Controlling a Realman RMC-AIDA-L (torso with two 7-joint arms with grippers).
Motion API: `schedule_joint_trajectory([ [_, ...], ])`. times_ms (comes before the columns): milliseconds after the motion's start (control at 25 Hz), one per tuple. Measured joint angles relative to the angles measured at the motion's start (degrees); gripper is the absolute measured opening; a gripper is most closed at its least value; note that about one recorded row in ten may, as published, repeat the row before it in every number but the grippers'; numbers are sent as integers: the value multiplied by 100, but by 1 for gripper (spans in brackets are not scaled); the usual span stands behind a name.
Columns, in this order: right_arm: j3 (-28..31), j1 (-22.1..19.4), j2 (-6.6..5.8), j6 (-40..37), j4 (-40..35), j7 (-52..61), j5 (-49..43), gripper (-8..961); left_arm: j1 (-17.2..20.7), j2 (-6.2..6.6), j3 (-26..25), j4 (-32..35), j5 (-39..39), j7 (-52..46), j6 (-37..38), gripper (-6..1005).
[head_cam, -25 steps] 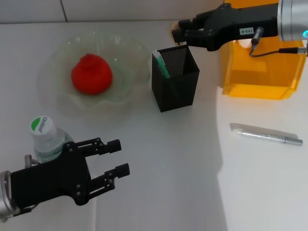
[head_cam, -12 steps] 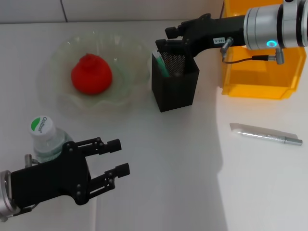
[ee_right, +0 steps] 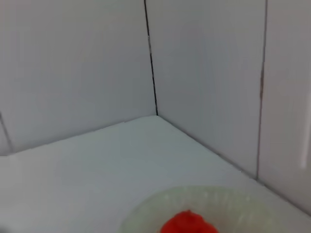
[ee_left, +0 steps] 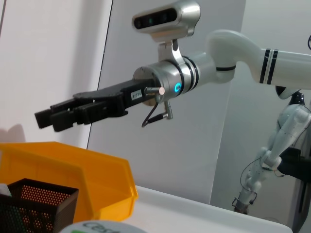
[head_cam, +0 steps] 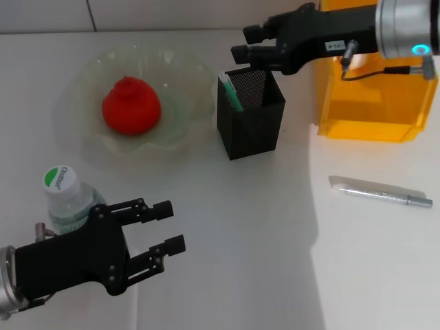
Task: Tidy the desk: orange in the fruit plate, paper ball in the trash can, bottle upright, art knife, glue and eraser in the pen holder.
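Overhead: right gripper (head_cam: 242, 42) poised over pen holder (head_cam: 250, 113), fingers partly open, nothing visible between; green-capped item already inside. Orange (head_cam: 131, 104) sits in fruit plate (head_cam: 185, 130). Bottle (head_cam: 67, 199) upright beside left gripper (head_cam: 172, 225), fingers apart, idle. Art knife (head_cam: 380, 192) lies on table (head_cam: 240, 240), likely next. Trash can (head_cam: 375, 103) behind.

Left wrist: right gripper (ee_left: 46, 118) above trash can (ee_left: 97, 179), pen holder (ee_left: 34, 206).

Right wrist: orange (ee_right: 188, 222), fruit plate (ee_right: 233, 204) only.

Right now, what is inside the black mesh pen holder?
In the pen holder a green-and-white stick leans at its left corner. The mesh walls hide the bottom, so anything lying lower cannot be seen. The right gripper hangs just above its rim.
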Motion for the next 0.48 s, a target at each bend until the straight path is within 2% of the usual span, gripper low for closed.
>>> schedule_joint_trajectory([
  [120,149,-47,-135,-1028,-967,636,-704,409,1,-1,0,0,0,-4,22,525],
  [240,262,130,-211,-2384,-1789,1112,-1727,415,7,4,-1,0,0,-15,42,525],
  [360,208,300,-148,-3501,-2373,1146,-2771,433,12,5,-11,0,-1,-15,43,525],
  [440,92,320,-48,-3838,-2572,1066,-3390,445,9,7,-49,0,-12,-11,65,525],
  [480,92,320,-48,-3838,-2572,1066,-3390,451,3,7,-49,0,-14,-10,67,525],
])
